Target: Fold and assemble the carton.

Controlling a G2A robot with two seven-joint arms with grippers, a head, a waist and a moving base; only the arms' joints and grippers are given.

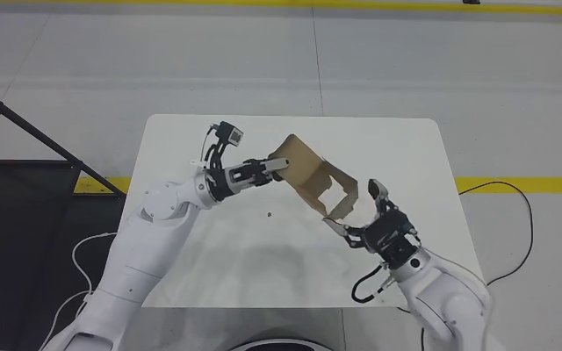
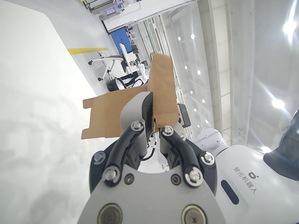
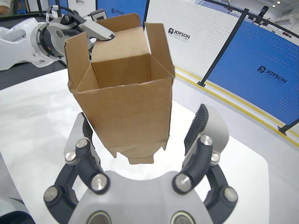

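Left gripper [image 1: 277, 165] is clamped on one wall of the carton [image 1: 309, 178], which is held tilted over the tabletop [image 1: 404, 149], seemingly so that its unfolded end flaps are presented between the spread-apart jaws of the right gripper [image 1: 353, 204].

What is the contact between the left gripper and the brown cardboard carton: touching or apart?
Touching. The left wrist view shows the left gripper shut on the brown cardboard carton, pad pressing its wall.
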